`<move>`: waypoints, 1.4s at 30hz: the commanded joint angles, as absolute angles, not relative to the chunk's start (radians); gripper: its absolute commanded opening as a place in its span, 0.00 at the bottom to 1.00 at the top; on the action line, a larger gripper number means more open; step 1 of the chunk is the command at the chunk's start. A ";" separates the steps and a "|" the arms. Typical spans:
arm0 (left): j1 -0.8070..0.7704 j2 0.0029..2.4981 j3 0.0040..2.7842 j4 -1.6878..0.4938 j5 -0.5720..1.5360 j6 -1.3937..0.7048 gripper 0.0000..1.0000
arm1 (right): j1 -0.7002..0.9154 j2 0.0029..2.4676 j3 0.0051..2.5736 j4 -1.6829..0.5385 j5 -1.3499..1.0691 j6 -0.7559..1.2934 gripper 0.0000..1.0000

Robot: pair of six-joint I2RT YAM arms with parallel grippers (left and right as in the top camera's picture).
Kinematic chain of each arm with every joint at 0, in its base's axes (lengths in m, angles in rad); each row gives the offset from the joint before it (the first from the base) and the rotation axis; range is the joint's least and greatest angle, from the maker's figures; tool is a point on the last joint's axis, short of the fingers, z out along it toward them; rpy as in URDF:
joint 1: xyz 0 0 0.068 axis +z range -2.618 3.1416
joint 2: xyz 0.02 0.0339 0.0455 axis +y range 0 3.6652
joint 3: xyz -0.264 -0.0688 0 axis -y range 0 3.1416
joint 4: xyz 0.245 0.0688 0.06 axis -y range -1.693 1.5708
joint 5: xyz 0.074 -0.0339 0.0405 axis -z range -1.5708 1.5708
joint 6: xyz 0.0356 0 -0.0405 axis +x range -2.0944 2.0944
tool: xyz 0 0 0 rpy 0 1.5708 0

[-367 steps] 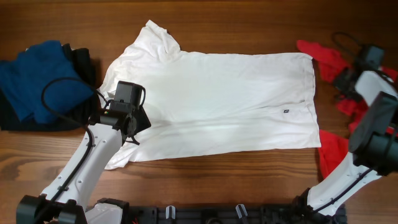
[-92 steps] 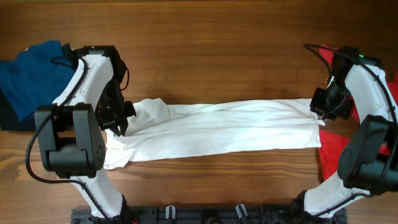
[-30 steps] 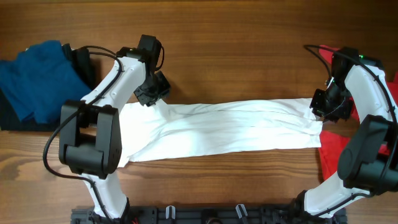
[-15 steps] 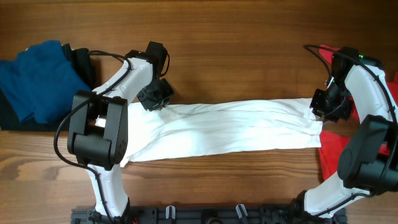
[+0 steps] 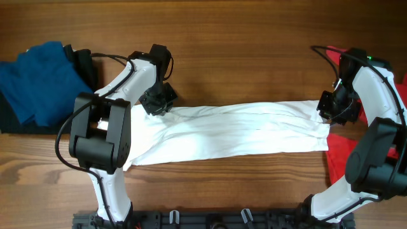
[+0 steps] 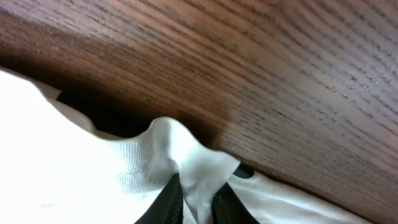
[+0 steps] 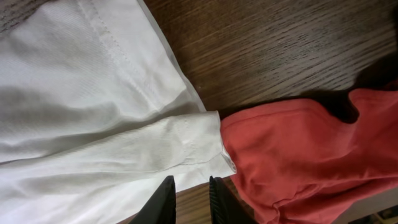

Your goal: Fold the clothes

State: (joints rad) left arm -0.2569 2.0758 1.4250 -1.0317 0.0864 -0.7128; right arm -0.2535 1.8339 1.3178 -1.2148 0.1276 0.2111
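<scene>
Since a second ago: left gripper (image 5: 159, 102) has settled lower onto the shirt's upper-left edge; right arm unmoved.

Blue cloth garment (image 5: 38, 79) lies heaped at far left. Left jaws pinch a raised fold of the white short-sleeved cloth T-shirt (image 5: 229, 130), which lies as a long band across mid-table. Right gripper (image 5: 327, 108) sits at the hem with its jaws nearly together; whether they grip cannot be told. Red cloth garment (image 5: 340, 156) touches that hem.

Judgement: lift both ends level and keep tension even. The wooden table (image 5: 241, 38) beyond the band is bare; the red cloth may snag.
</scene>
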 commanded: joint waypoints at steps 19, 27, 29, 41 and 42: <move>-0.260 1.978 1.420 -1.003 0.077 -0.712 0.09 | -0.257 1.810 1.313 -1.209 0.111 0.209 0.19; -0.260 1.978 1.420 -1.094 0.149 -0.700 0.08 | -0.257 1.810 1.313 -1.208 0.111 0.209 0.19; -0.261 1.974 1.420 -1.117 0.189 -0.656 0.04 | -0.257 1.810 1.313 -1.208 0.111 0.209 0.19; -0.366 1.935 1.420 -1.194 0.208 -0.554 0.04 | -0.257 1.810 1.313 -1.205 0.107 0.209 0.19; -0.376 1.935 1.420 -1.202 0.208 -0.554 0.04 | -0.257 1.810 1.313 -1.205 0.107 0.209 0.19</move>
